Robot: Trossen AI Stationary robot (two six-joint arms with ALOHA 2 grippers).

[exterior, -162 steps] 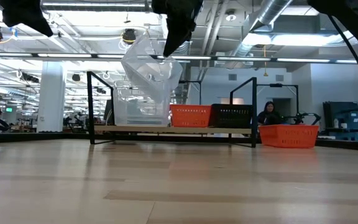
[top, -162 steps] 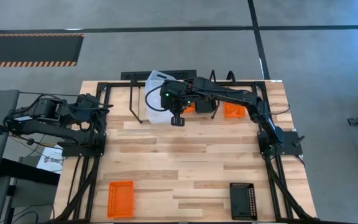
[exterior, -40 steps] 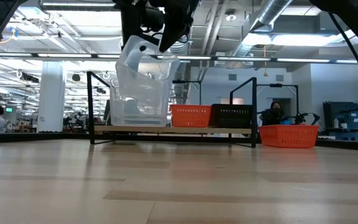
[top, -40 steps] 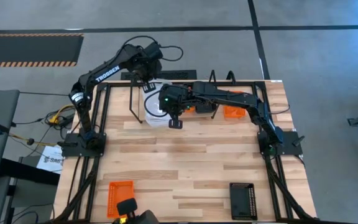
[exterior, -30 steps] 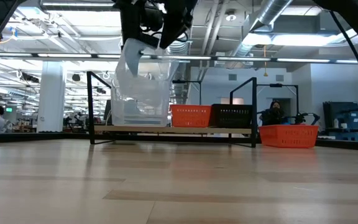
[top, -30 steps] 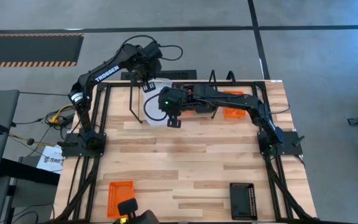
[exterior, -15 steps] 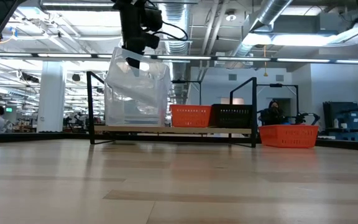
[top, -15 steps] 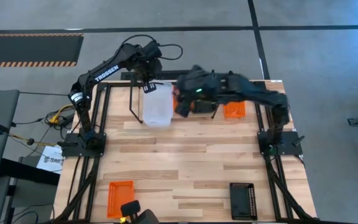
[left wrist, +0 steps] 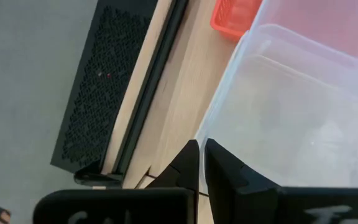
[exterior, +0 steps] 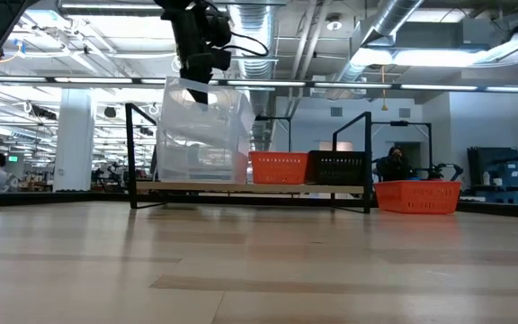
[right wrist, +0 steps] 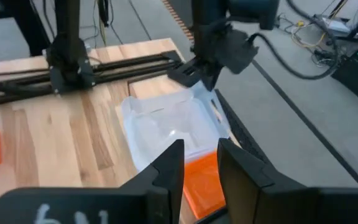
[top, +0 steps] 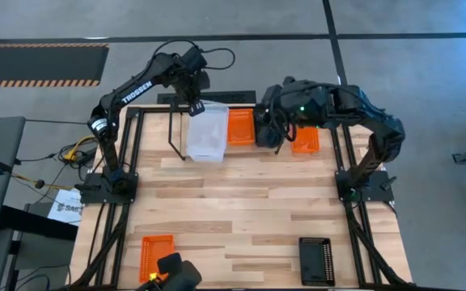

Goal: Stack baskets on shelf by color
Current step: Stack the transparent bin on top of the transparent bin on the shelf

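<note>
The left pincer (top: pixel 194 106) pinches the clear basket (top: pixel 206 132) over the shelf (exterior: pixel 250 187), the right pincer (right wrist: pixel 199 163) is spread, and 2 orange baskets (top: pixel 157 256) and 1 black basket (top: pixel 316 259) wait on the surface (top: pixel 241 218).

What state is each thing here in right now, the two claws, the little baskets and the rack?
left gripper: shut on the clear basket's rim.
right gripper: open, empty, above the shelf.
clear basket: held over the shelf's left end.
orange basket: resting on the shelf.
shelf: upright, holding baskets.
orange basket by the table's front edge: lying loose.
black basket: lying loose.
</note>
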